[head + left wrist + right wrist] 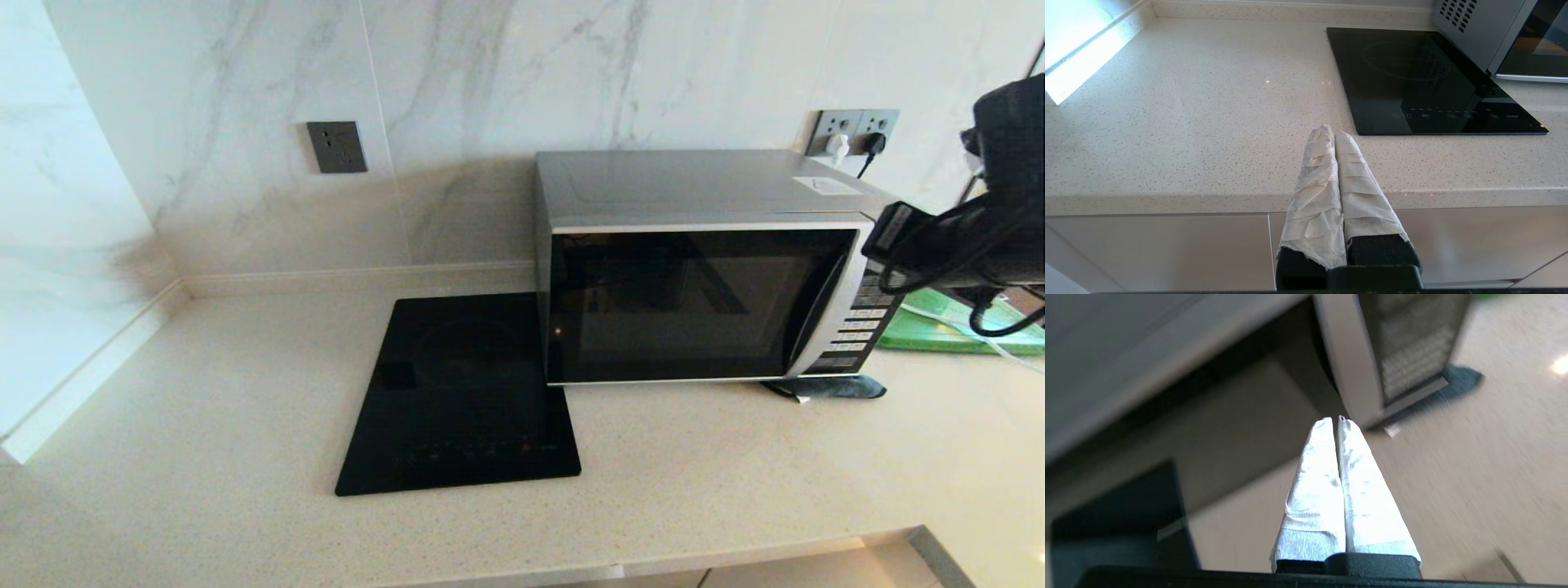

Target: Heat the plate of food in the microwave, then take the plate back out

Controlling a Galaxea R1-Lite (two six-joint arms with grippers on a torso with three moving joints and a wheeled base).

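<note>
The microwave (702, 269) is sitting door-closed on the counter (204, 425), and the right gripper (1336, 421), clenched on nothing, is hovering just off its handle-and-panel side, the nearer arm by far. The left gripper (1332, 132), clenched too, is hanging at the counter's front edge. The plate of food is showing nowhere, possibly inside.

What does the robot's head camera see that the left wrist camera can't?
Only the head view shows the wall sockets, the green board and the microwave's button panel, with its door closed. Only the left wrist view shows the left gripper, shut and empty, by the counter's front edge. Both show the microwave, the black cooktop and the countertop.
</note>
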